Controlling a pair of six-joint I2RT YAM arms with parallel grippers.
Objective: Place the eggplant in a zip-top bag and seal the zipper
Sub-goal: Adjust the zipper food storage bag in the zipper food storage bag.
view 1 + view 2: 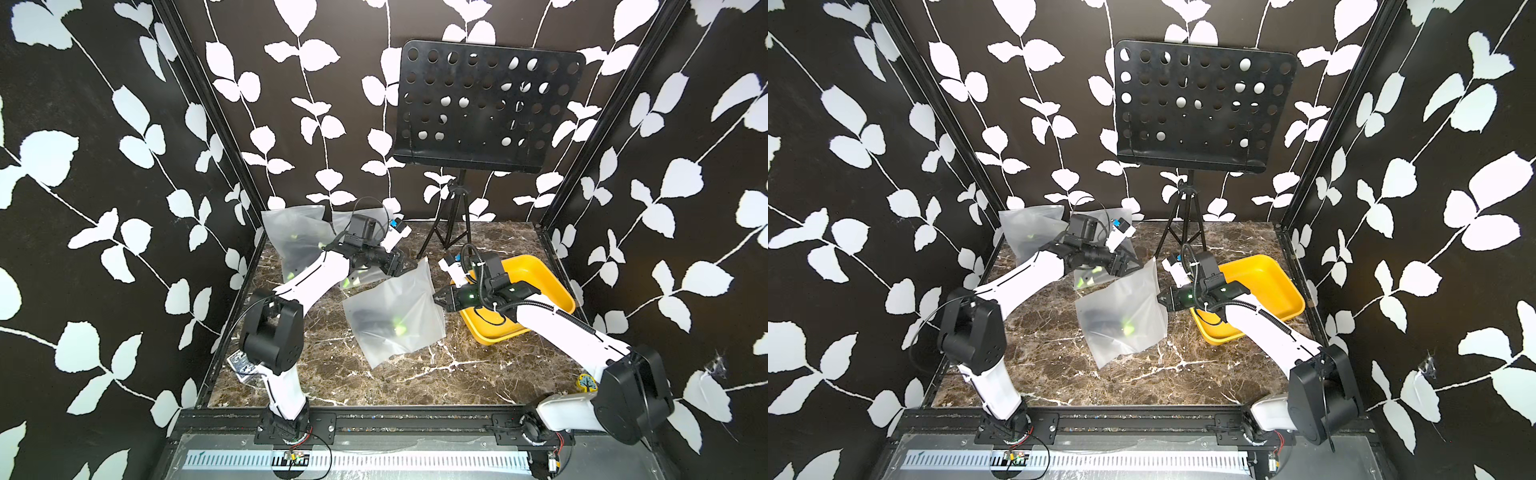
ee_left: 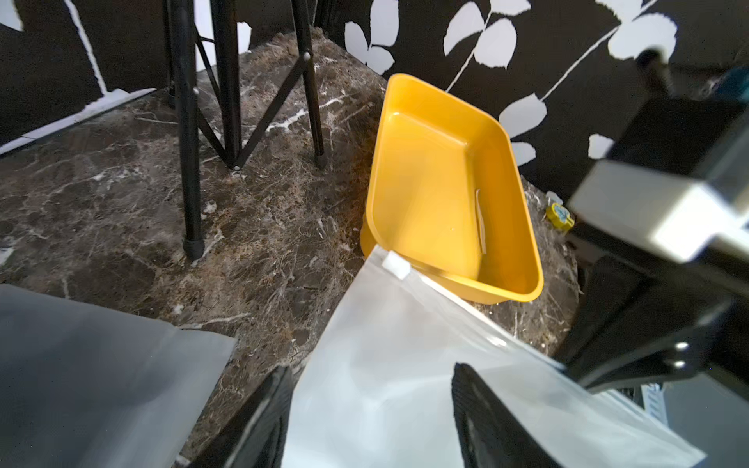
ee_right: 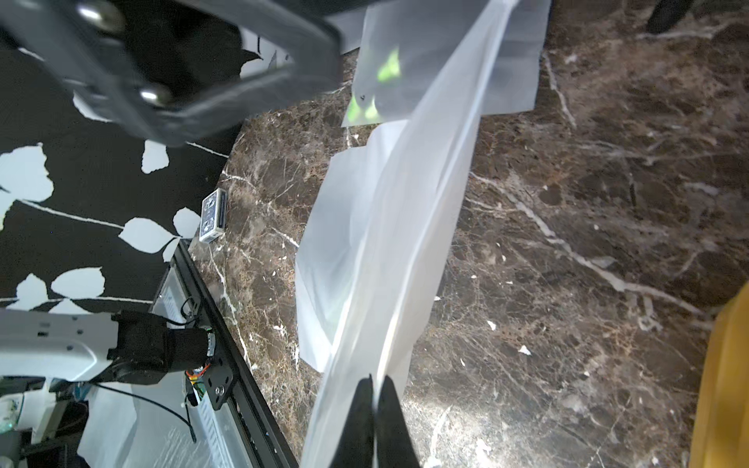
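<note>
On the zip-top bag [image 2: 385, 356] rim, left-wrist view only: white slider [image 2: 396, 264].

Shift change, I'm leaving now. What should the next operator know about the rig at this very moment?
Left gripper: open, jaws either side of the bag near its top corner.
Right gripper: shut on the bag's zipper edge.
Eggplant: inside the bag.
Slider: at the corner away from the right gripper, so the seal looks done; check it.
Left to do: confirm the seal, release.

Dark blur of eggplant [image 1: 368, 322] inside frosted zip-top bag [image 1: 409, 291]; left fingers [image 2: 482, 417] blurred, cropped at picture's edge.
</note>
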